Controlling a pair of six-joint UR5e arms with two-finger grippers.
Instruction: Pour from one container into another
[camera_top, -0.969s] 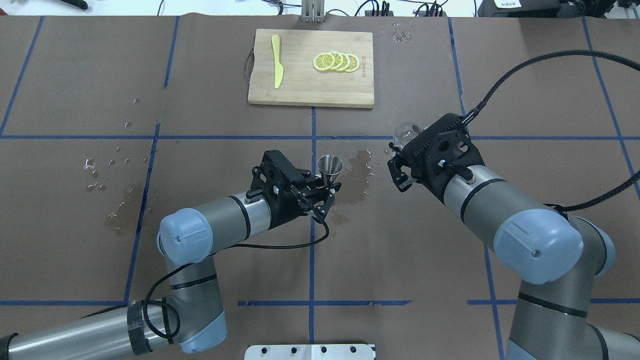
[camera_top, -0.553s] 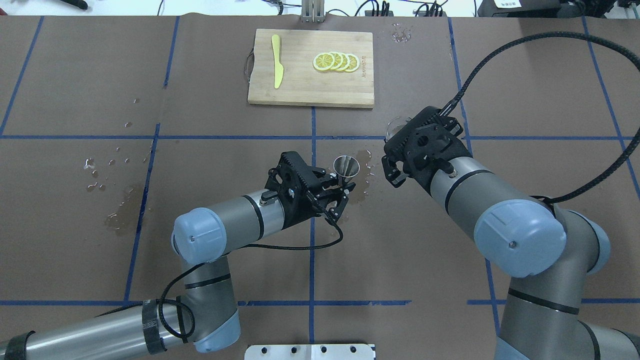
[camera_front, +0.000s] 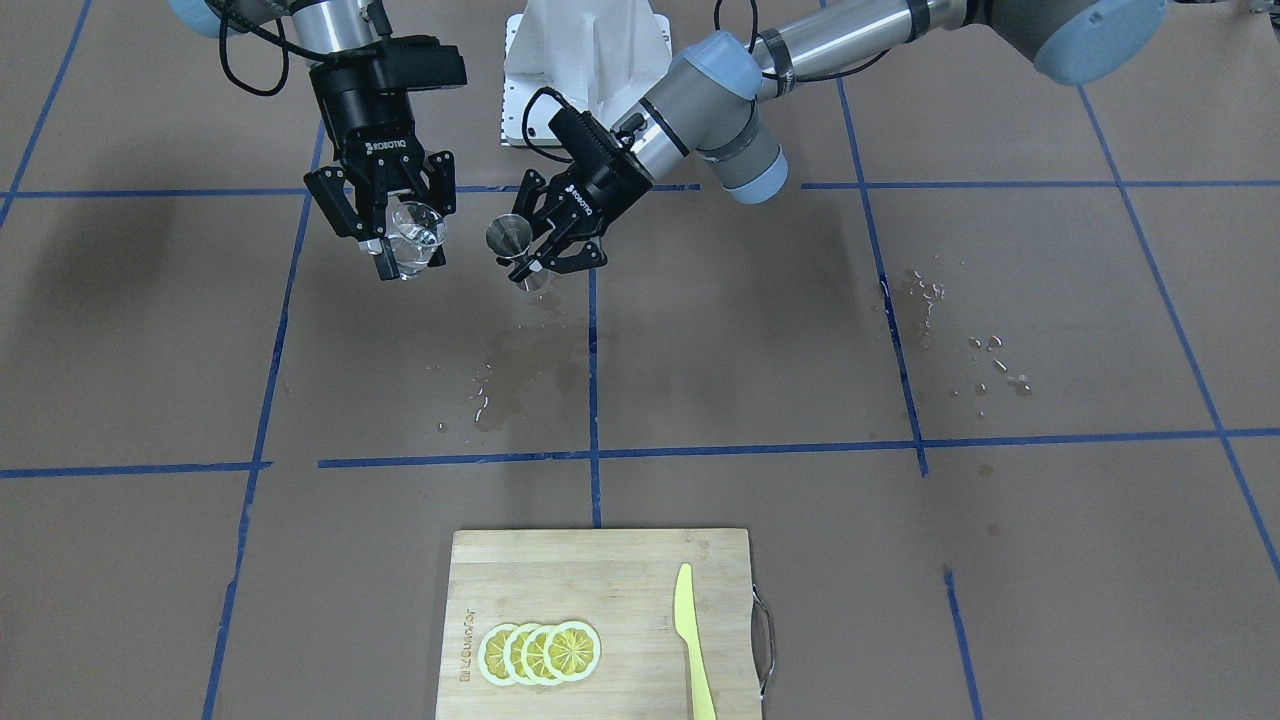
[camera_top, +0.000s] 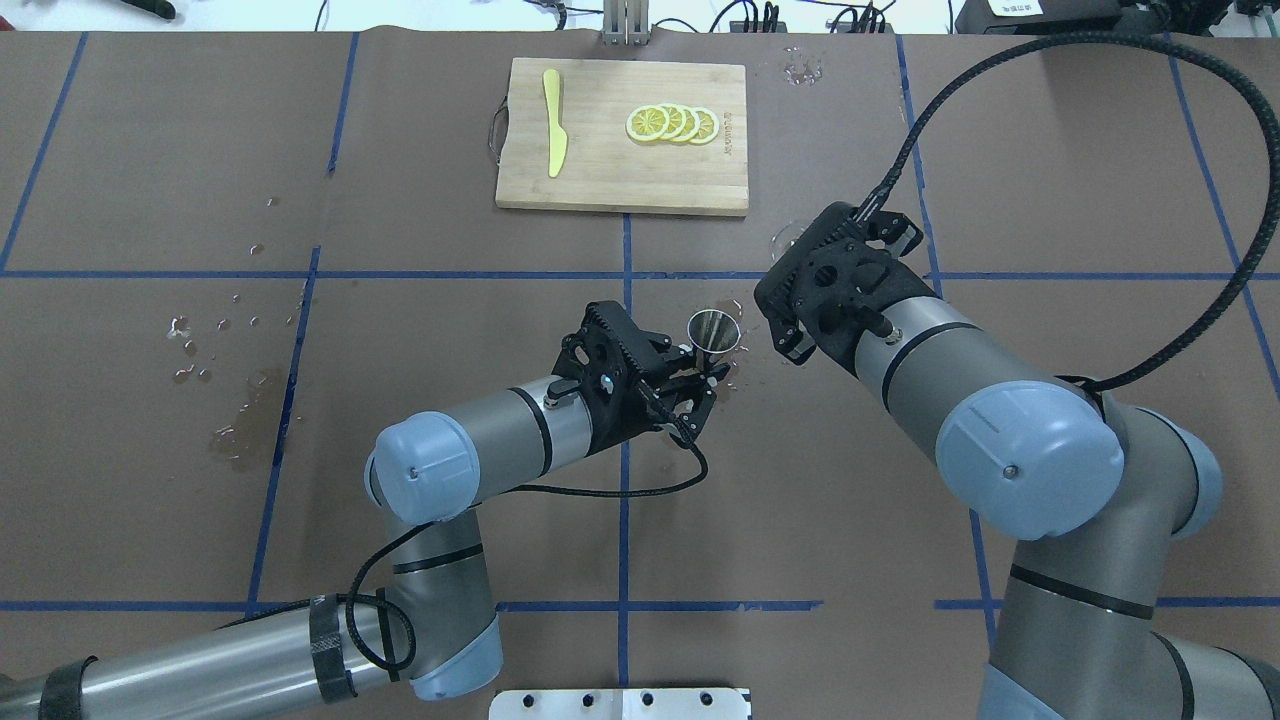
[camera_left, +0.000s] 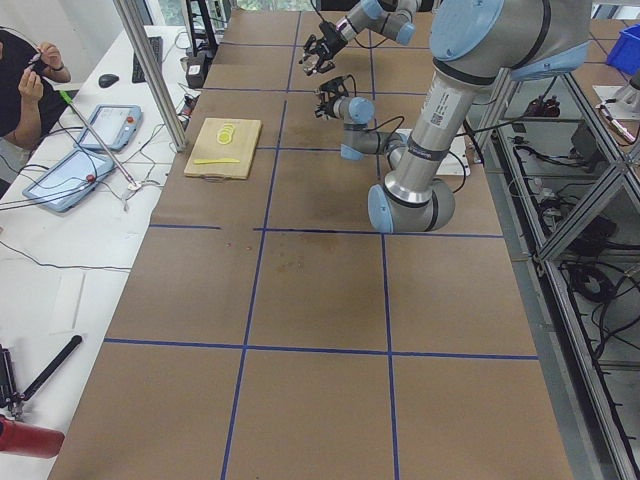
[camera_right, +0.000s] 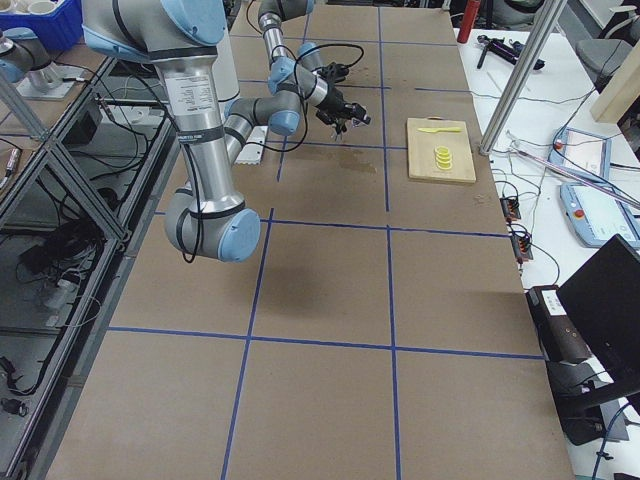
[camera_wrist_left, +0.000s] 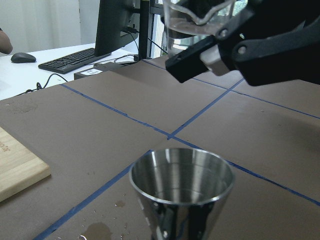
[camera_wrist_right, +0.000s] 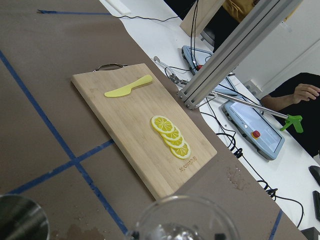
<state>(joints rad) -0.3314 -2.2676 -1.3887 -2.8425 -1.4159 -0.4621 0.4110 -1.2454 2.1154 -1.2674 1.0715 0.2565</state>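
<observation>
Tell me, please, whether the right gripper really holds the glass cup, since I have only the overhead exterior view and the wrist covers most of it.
Observer: Yes. The front-facing view shows the right gripper with its jaws closed on the glass cup, lifted clear of the table.
Operator: Is the cup over the jigger yet?
Observer: No. In that view bare table shows between the cup and the jigger, which the left gripper holds at its waist.
Operator: Is any liquid falling?
Observer: The left wrist view shows the cup higher than the jigger's rim, with no stream between them.
</observation>
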